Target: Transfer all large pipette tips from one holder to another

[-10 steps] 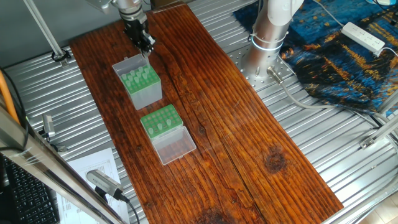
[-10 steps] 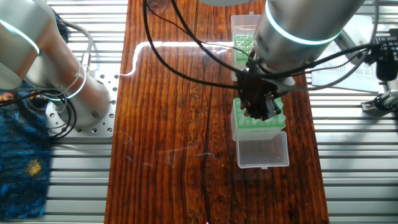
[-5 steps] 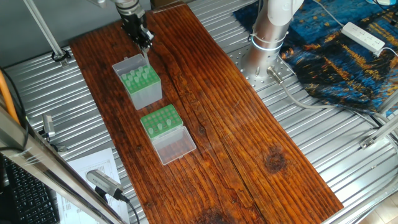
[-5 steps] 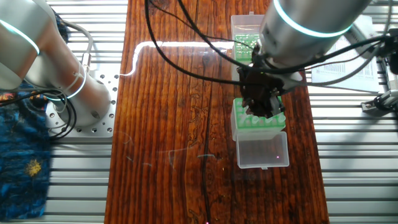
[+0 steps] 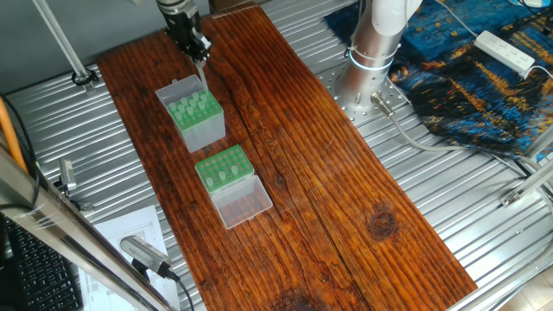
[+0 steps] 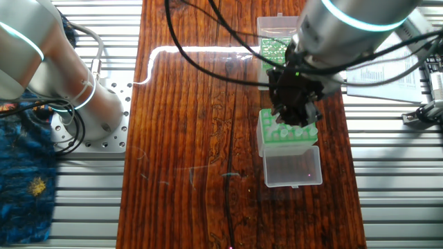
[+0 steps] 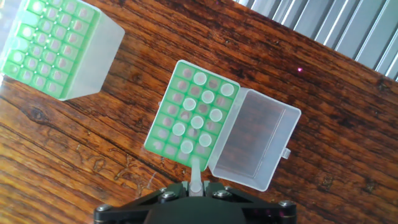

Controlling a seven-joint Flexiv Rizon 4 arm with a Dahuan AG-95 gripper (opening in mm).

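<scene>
With the fingers (image 7: 171, 194) pinching one pipette tip (image 7: 194, 177) still partly in the taller holder (image 7: 163, 124), the lift seems in hand; next it must travel toward 10 o'clock in the hand view and drop into a free hole of the low rack (image 7: 87, 68).

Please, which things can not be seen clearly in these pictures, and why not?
- Hand view: the gripper is cut off by the bottom edge, so only its front and the pipette tip between its fingers show.
- Hand view: the lower rack is cut off by the top-left corner.
- The other fixed view: the arm hides part of the taller box.
- One fixed view: the tips are too small to count.
</scene>
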